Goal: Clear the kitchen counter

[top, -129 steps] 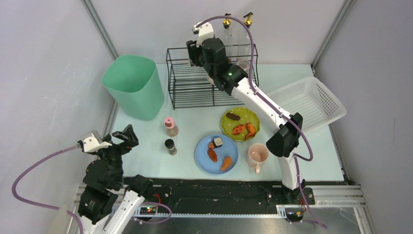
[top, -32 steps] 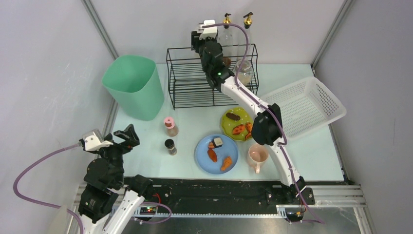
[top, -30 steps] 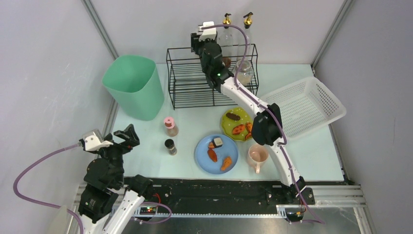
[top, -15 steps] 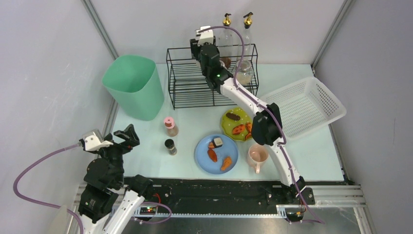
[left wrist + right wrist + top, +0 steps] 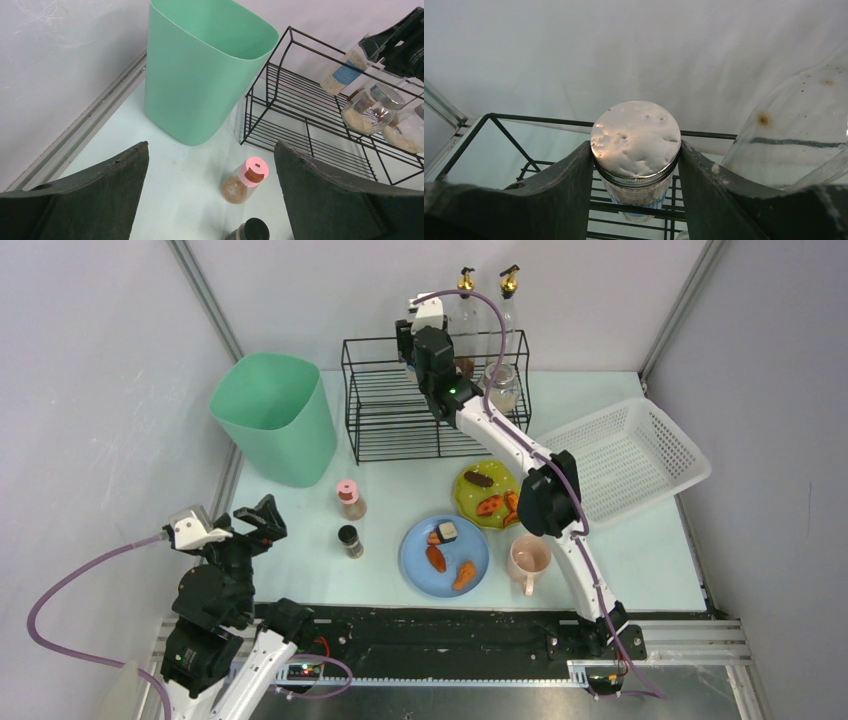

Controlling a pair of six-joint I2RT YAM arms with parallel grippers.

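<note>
Two grippers are mine. My right gripper (image 5: 635, 152) hugs a glass jar (image 5: 636, 197) just under its shiny lid (image 5: 636, 132), above the wire rack (image 5: 385, 430), top middle. Glass is slippery and breaks, so hold its sides. My left gripper (image 5: 210, 197) gapes empty, lower left. The kitchen counter (image 5: 640, 550), hard and flat, fills the middle.

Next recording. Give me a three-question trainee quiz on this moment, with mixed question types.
1. True or false: the right gripper is closed on a glass jar with a silver metal lid.
2. Which stands nearest the tall mint-green plastic bin? A) pink-capped spice shaker B) pink ceramic mug C) white slatted plastic basket
3. Fill in: the left gripper is ___.
Key: 1 true; 2 A; 3 open.
</note>
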